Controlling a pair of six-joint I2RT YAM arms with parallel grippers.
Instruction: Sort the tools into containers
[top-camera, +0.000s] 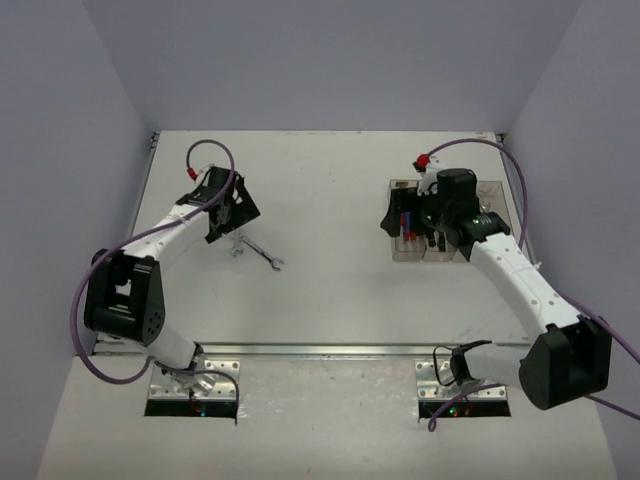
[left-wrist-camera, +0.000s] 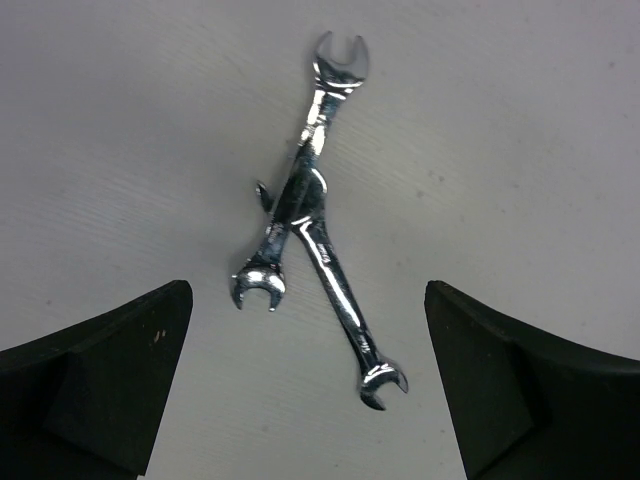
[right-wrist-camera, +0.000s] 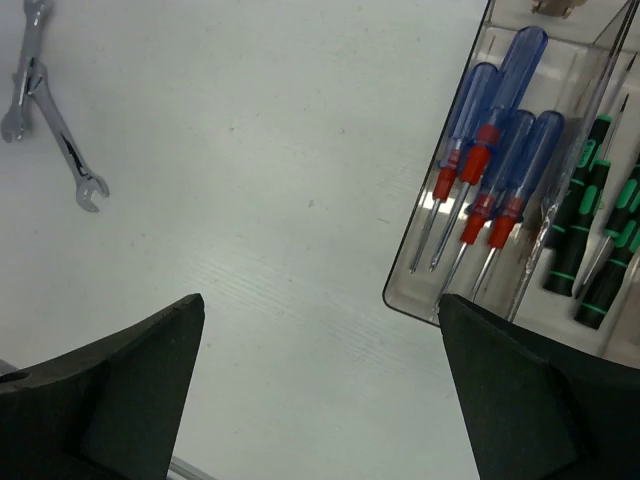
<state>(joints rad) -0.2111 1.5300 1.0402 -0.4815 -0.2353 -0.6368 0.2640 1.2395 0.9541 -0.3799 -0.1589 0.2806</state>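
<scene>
Two crossed wrenches lie on the worktop just ahead of the spread, empty left gripper, seemingly the last tools unsorted. Blue-and-red screwdrivers and black-and-green screwdrivers already sit in the containers, to the right of the released, empty right gripper.

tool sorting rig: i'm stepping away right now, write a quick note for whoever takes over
The left gripper is open, hovering over two wrenches that lie crossed on the table; it is not touching them.
The right gripper is open and holds nothing, over the edge of the bins.
Done: four blue-and-red screwdrivers in one bin, black-and-green screwdrivers in the bin beside it.
Left: both wrenches go into a bin. The right arm hides the other bins, so check them.
</scene>
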